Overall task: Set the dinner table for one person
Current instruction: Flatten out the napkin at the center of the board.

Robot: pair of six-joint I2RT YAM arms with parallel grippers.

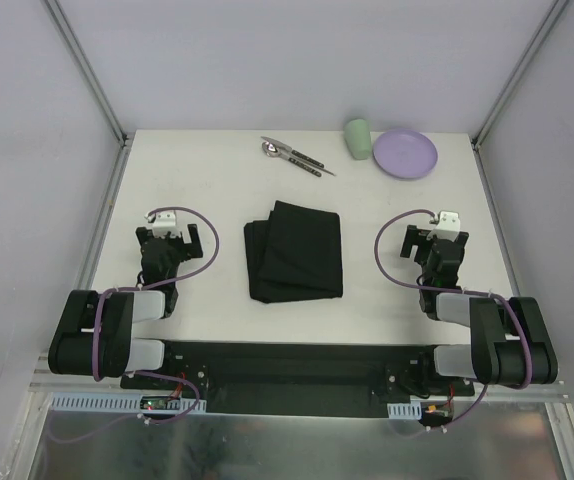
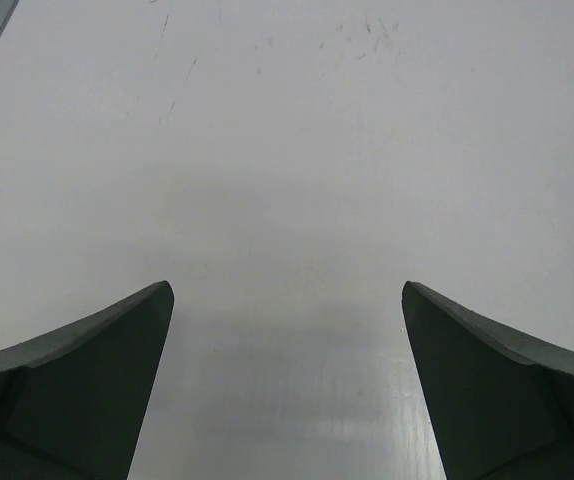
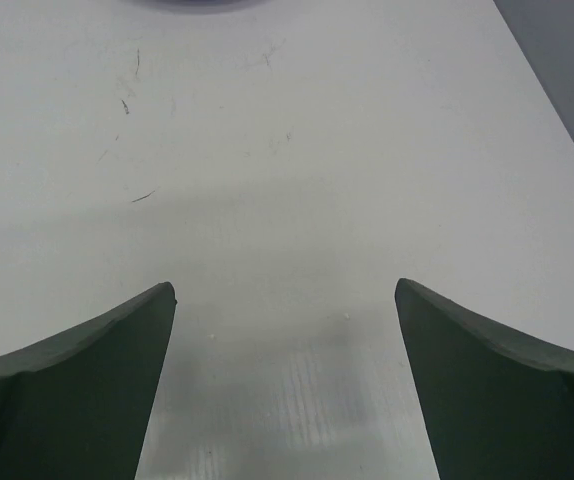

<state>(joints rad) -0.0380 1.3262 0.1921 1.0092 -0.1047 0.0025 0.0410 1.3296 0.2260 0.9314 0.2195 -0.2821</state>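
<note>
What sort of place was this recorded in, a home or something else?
Most likely a lab robot cell, not a home: plain white tabletop, grey metal frame rails and blank walls around it, left arm and right arm bolted at its near edge.

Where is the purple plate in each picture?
Top external: the purple plate sits at the far right, beside the green cup.
Left wrist: not in it.
Right wrist: only a thin purple sliver at the top edge.
Shared landmark: the white dinner table shows in all three.
</note>
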